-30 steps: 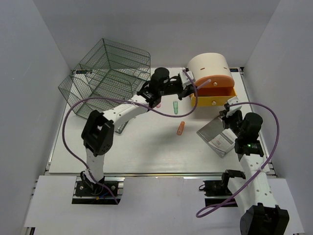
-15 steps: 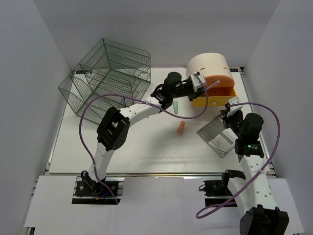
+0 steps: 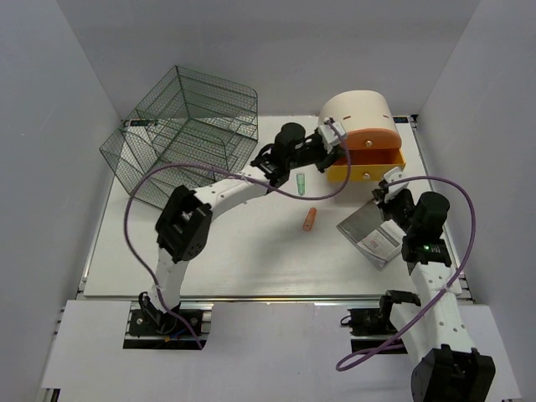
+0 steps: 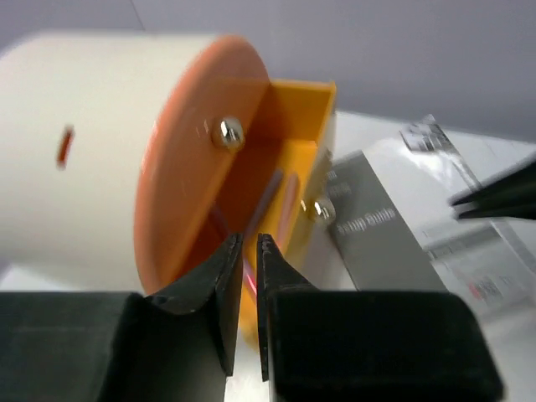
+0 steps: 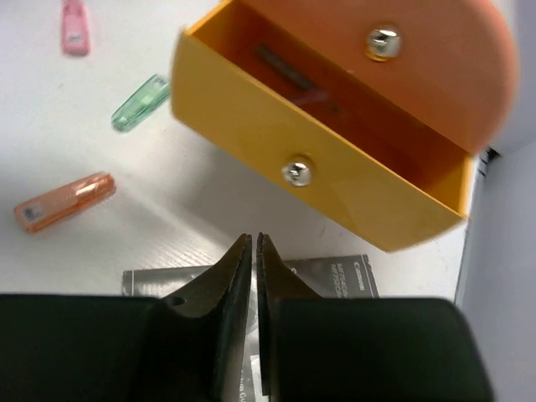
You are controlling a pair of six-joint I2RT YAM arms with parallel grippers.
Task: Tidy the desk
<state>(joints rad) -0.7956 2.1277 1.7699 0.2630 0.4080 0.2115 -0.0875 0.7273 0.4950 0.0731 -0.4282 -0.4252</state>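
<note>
The white desk (image 3: 243,260) carries a cream-and-orange drawer box (image 3: 356,109) at the back right, with its yellow drawer (image 5: 318,159) pulled open. My left gripper (image 4: 249,239) hovers at the drawer's left end (image 3: 335,132). Its jaws are nearly together, and a thin pink stick (image 4: 249,283) shows in the slit. Two thin sticks (image 4: 272,191) lie inside the drawer. My right gripper (image 5: 253,239) is shut on nothing. It hangs over the grey booklet (image 3: 373,230), just in front of the drawer (image 3: 387,186).
A dark wire-mesh cage (image 3: 180,134) stands at the back left. Loose on the desk lie a green capped piece (image 3: 300,180), an orange one (image 3: 310,219) and a pink one (image 5: 75,25). Grey walls close in on three sides.
My left gripper swung right to the drawer and then drew back a little. The stick that poked out of it no longer shows from above. The right gripper has barely shifted.
</note>
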